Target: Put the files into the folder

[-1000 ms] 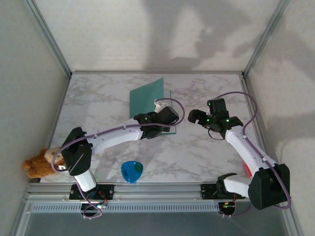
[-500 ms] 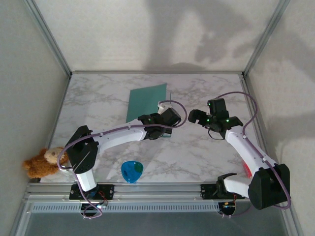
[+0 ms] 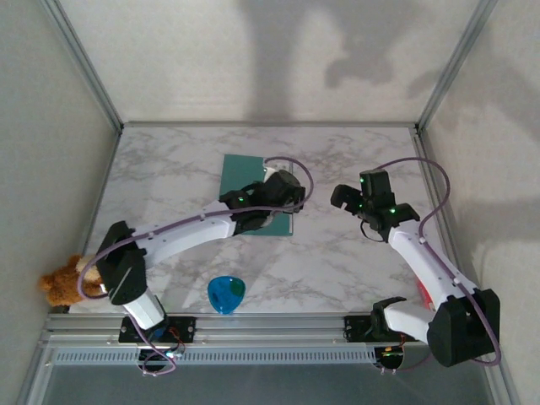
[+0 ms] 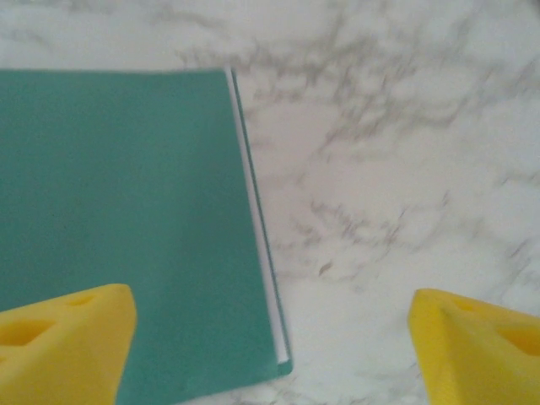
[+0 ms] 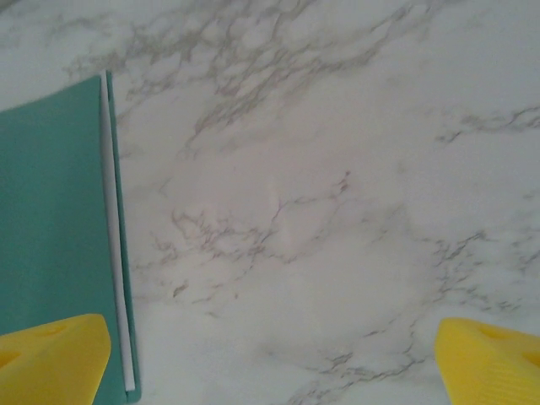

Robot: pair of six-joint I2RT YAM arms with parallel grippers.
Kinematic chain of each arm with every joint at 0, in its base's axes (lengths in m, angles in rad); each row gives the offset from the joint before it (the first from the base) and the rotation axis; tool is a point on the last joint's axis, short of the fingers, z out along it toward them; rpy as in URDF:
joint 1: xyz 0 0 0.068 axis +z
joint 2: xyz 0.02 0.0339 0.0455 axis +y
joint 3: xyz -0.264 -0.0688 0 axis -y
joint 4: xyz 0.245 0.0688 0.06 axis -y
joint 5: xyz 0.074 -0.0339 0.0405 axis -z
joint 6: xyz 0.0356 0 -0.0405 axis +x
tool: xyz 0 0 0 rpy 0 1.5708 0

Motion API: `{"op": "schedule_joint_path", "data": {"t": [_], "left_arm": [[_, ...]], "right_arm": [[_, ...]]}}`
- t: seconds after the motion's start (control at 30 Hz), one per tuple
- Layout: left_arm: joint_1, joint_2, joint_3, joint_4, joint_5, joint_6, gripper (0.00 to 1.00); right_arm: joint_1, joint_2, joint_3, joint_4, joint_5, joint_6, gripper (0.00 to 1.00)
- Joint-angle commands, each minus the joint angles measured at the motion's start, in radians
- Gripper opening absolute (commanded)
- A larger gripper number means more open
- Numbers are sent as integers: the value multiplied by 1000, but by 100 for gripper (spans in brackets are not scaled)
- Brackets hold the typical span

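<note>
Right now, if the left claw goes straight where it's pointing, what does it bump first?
Probably the folder, at the edge where the files peek out as a white strip. The open left claw straddles that edge: one side would land on the folder, the other on the marble table.

Left fingers (image 4: 63, 342) and right fingers (image 5: 51, 359) both stand spread wide, pointing downward.
</note>
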Motion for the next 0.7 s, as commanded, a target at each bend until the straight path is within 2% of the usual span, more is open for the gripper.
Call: {"op": "schedule_joint_path", "data": {"t": [0.0,0.1,0.23,0.33,0.4,0.5,0.67], "left_arm": [[63,-116,-62,127,-32,24,92],[135,-206,-151,225,-76,36,99],[230,-328,-308,386,-186,107,100],[331,-409,-434,481,-290,132,100],[414,-462,-563,612,-321,199,100],[529,-519,-772,842,-323,287,100],[765,-488,-987,1011,-217,216,100]], "right_arm": [[-6,-38,-18,52,99,-2,99],[-7,-40,-11,58,143,-20,99],[-7,-45,-19,83,241,-49,99],[-7,-40,-36,139,333,-88,99],[-8,-22,-70,222,386,-146,99],[-18,31,-112,346,404,-220,99],[-64,132,-158,499,406,-270,99]]}}
